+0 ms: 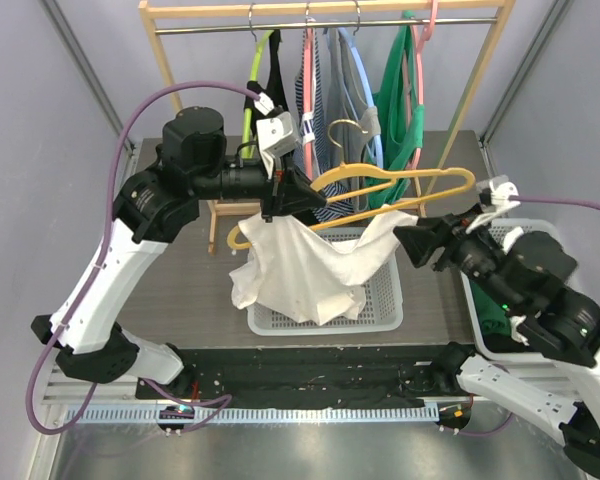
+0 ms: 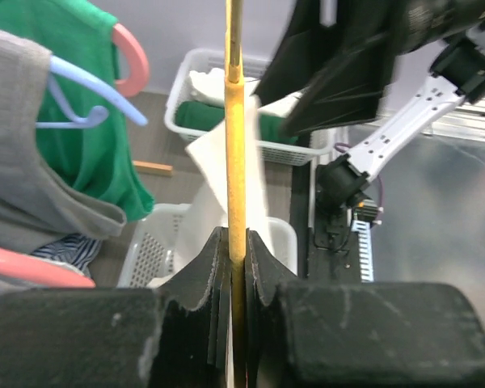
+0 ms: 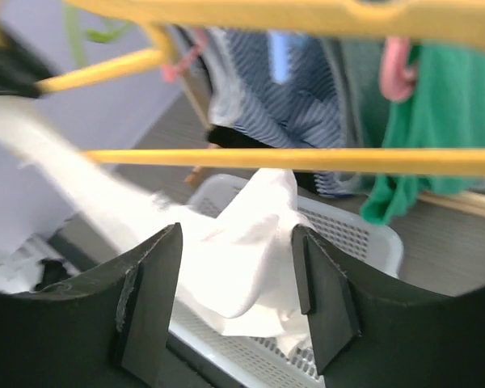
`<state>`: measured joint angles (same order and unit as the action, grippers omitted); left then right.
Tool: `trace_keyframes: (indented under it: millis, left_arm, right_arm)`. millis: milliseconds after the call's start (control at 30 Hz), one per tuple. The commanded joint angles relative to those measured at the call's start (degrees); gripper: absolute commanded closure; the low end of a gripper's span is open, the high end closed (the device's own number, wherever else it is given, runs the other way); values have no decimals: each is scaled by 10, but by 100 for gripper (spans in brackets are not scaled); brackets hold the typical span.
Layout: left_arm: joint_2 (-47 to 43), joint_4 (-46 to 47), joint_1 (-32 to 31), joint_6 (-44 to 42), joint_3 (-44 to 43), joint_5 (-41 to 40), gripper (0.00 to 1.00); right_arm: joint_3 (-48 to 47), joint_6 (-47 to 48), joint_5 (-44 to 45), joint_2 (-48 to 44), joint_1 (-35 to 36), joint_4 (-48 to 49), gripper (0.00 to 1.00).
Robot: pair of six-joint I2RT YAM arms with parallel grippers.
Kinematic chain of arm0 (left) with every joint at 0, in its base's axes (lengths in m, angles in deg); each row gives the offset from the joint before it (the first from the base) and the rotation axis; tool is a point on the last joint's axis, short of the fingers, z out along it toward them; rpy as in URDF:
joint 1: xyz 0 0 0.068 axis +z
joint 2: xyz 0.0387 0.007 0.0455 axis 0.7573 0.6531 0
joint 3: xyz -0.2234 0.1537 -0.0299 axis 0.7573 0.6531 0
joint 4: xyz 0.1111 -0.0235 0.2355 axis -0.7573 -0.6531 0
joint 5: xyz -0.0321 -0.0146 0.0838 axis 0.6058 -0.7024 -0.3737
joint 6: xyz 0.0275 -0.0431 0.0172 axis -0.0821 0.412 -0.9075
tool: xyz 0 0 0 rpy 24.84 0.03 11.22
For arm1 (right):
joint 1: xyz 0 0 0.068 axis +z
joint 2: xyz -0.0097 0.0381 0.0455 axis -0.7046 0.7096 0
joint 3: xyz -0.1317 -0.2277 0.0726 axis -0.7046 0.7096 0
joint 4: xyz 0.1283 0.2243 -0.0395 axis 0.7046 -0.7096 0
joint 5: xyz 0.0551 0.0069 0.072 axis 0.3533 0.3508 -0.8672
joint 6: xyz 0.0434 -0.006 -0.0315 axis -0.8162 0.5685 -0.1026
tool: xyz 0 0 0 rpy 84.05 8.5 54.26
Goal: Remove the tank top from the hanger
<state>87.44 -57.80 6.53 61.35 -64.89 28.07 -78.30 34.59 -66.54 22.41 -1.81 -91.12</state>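
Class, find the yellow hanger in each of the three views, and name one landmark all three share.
Top external: hanger at centre, above the tank top.
Left wrist: vertical yellow bar at centre, clamped in the left gripper.
Right wrist: yellow bars across the middle and the top edge.
Shared landmark: the white tank top.

White tank top [image 1: 300, 270] hangs crumpled off the yellow hanger [image 1: 400, 185], its bottom sagging over the white basket [image 1: 385, 300]. Hanger sits tilted high above the basket.
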Motion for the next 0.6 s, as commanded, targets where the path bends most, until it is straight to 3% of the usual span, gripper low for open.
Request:
trace_keyframes:
  millis: [0, 33, 100, 133, 333, 567]
  left_arm:
    - [3, -7, -3, -49, -35, -41, 100]
    - [3, -8, -3, -51, -36, -48, 100]
    - [3, -8, -2, -54, -38, -56, 100]
    - [3, -8, -3, -53, -38, -63, 100]
    - [-10, -16, -3, -67, -21, -78, 100]
    - [-23, -69, -4, -106, 8, -37, 100]
  right_arm:
    - [-77, 26, -156, -11, 3, -12, 33]
    - [-86, 33, -179, -2, 3, -21, 28]
    - [-105, 36, -229, 7, 3, -41, 27]
    - [-109, 44, -245, 13, 3, -46, 20]
    - [-132, 54, -253, 34, 3, -56, 19]
    - [-251, 123, -207, 78, 3, -27, 19]
